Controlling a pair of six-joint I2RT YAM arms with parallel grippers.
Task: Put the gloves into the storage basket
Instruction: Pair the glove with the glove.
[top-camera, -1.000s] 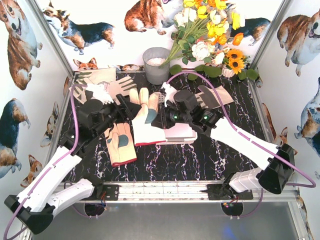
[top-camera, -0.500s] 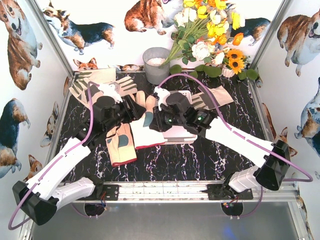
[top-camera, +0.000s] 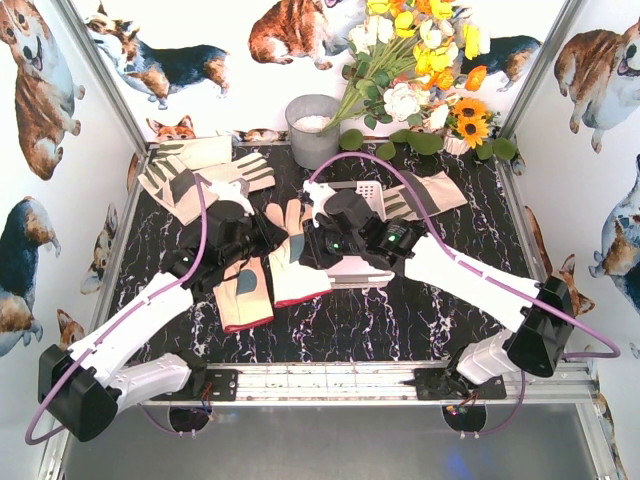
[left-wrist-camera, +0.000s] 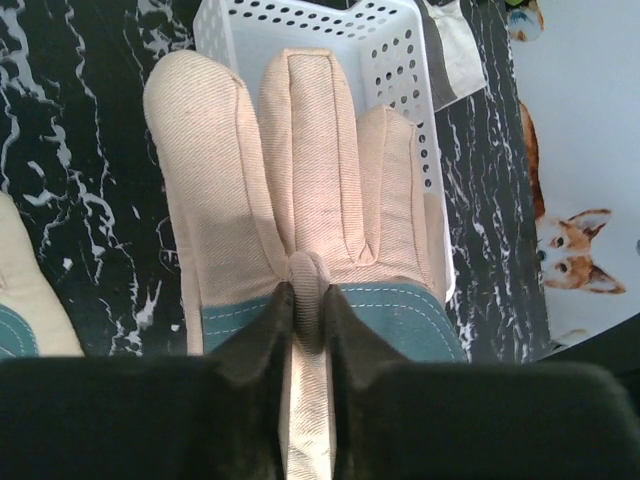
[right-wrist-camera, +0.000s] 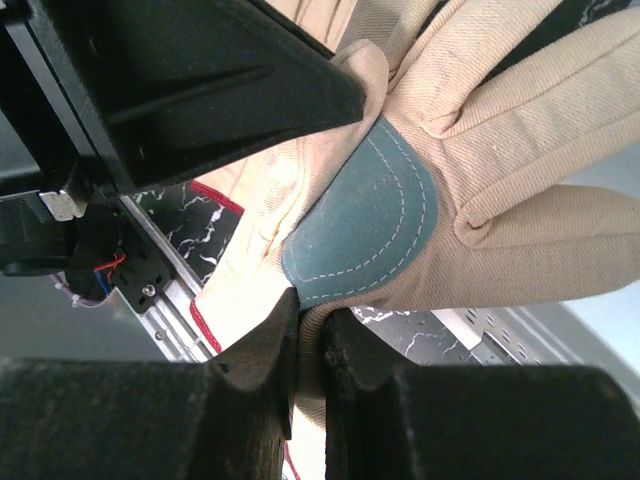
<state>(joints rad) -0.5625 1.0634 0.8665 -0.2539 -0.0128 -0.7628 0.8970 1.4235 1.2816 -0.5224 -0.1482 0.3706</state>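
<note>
- Your left tool (left-wrist-camera: 305, 290) has just come down over the glove and clamped down. A second ago its jaws stood wide; now they pinch a raised fold of cloth at the base of the work glove (left-wrist-camera: 300, 180) fingers.
- Your right tool (right-wrist-camera: 310, 318) has not let go. Its jaws are nearly closed on the glove's edge, just below the teal patch.
- Both arms now grip the same glove, so judge this as the start of a two-handed carry. The drop has not happened yet.
- The glove hangs between the two tools near the middle of the bench. In the left wrist view its fingertips overlap the near rim of the storage basket (left-wrist-camera: 385, 45), but its palm and cuff are outside.
- The glove is cream-to-peach twill with a visible diagonal weave. It is soft enough to bunch in the jaws, has a blue-grey patch with pale stitching, and has a red-trimmed cuff.
- The basket is stiff white plastic with rows of round holes.
- Another peach glove (top-camera: 240, 292) lies flat on the black, white-veined bench beside it. More gloves (top-camera: 190, 175) wait at the back left.
</note>
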